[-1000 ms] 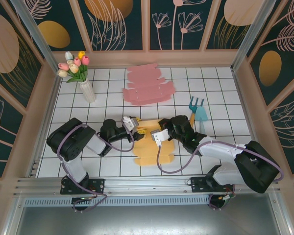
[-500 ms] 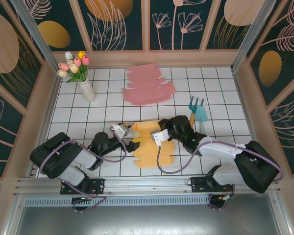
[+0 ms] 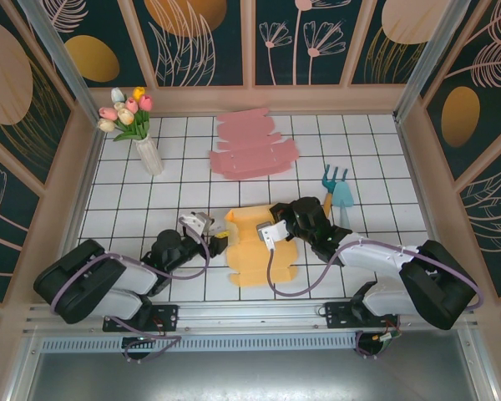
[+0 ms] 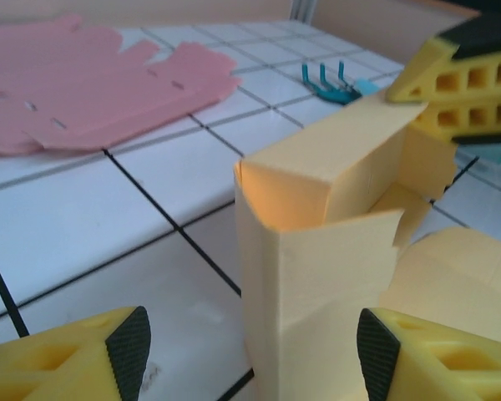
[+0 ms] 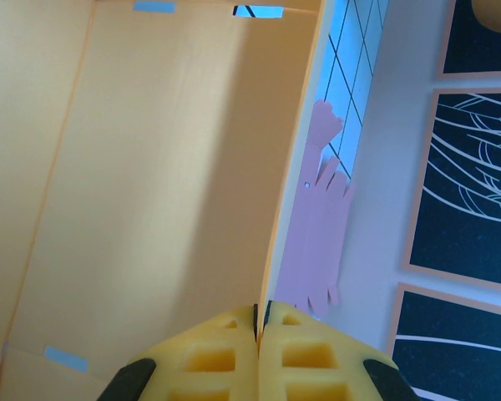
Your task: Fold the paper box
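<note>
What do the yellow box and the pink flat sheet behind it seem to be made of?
The yellow box looks like thin matte card: crisp folds, thin cut edges. The pink sheet seems the same stuff, matte, lying flat with cut tabs and slots; paper or thin plastic, I cannot tell.

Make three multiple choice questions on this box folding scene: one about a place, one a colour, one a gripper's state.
1. Where does the pink sheet lie?
A. Behind the yellow box, toward the back wall.
B. In front of it, nearest the arms.
C. Inside it.
2. What colour is the hand fork?
A. Red.
B. Teal.
C. White.
3. How is the right gripper?
A. Wide open.
B. Shut on nothing.
C. Shut on the yellow box.
Answers: 1 A, it lies flat past the box; 2 B, its tines are teal; 3 C, its fingers pinch a box wall.
</note>
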